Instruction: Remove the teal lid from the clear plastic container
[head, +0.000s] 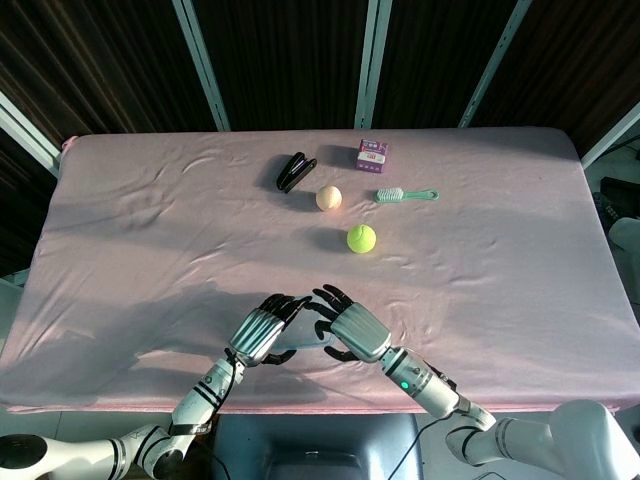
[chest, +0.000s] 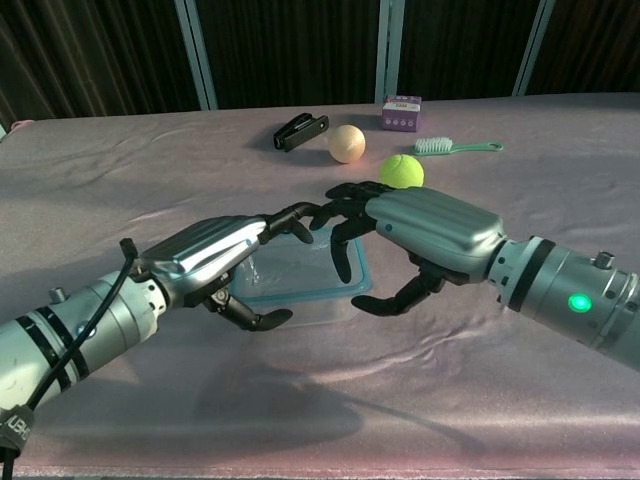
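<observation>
The clear plastic container with its teal lid sits near the table's front edge, between my two hands. My left hand arches over its left side, fingers on the far rim and thumb at the near wall, holding it. My right hand spans the lid's right edge, with fingertips curled down on the lid and the thumb near the front right corner. In the head view the left hand and right hand hide nearly all of the container.
Further back on the pink cloth lie a yellow-green tennis ball, a peach ball, a black clip, a purple box and a teal brush. The table's front edge is close behind the hands.
</observation>
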